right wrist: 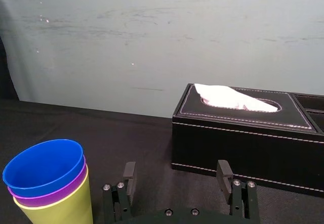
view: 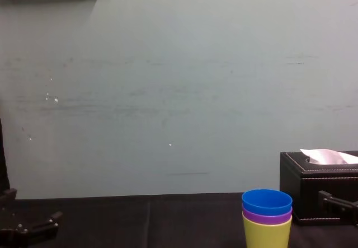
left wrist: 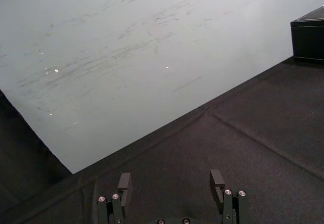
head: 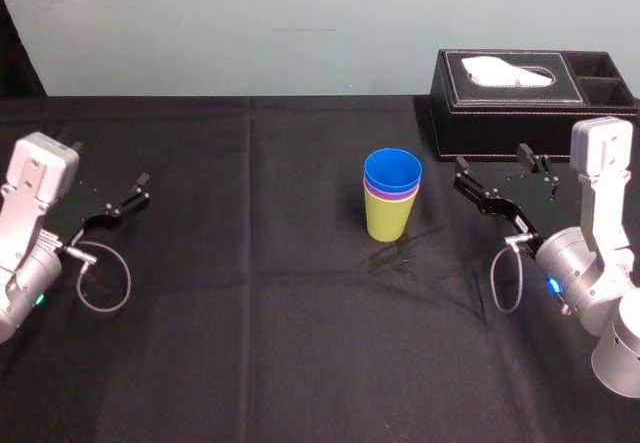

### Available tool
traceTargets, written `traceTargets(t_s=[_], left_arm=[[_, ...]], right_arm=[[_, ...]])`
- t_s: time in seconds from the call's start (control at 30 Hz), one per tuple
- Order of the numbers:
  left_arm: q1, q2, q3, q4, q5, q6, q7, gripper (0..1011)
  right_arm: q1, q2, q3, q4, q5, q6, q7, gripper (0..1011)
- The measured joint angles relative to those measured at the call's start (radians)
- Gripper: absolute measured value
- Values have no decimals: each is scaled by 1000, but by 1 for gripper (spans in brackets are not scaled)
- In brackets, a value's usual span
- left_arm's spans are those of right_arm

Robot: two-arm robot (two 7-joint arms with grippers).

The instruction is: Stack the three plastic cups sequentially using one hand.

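Note:
The three plastic cups stand nested in one upright stack near the table's middle: the blue cup [head: 392,171] is innermost, the purple cup [head: 392,196] shows as a thin rim around it, and the lime yellow-green cup [head: 386,221] is outermost at the bottom. The wrist view shows the same order: blue [right wrist: 43,166], purple [right wrist: 50,196], yellow-green [right wrist: 61,211]. From the chest view the stack [view: 267,220] sits low and right. My right gripper [head: 492,168] is open just right of the stack, apart from it and holding nothing [right wrist: 176,166]. My left gripper [head: 110,165] rests open at the far left [left wrist: 170,176].
A black leather-look tissue box [head: 530,103] with a white tissue stands at the back right, behind my right gripper [right wrist: 243,133]. A black cloth [head: 250,343] covers the table. A pale wall [view: 168,91] rises behind it.

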Motion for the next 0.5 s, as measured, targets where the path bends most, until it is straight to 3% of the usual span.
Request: traceTargets(t_s=[0.5], left_arm=[[0,0,0,0,0,0,0,1011]], right_arm=[[-1,0,0,-2,1,-1,-4,1000]])
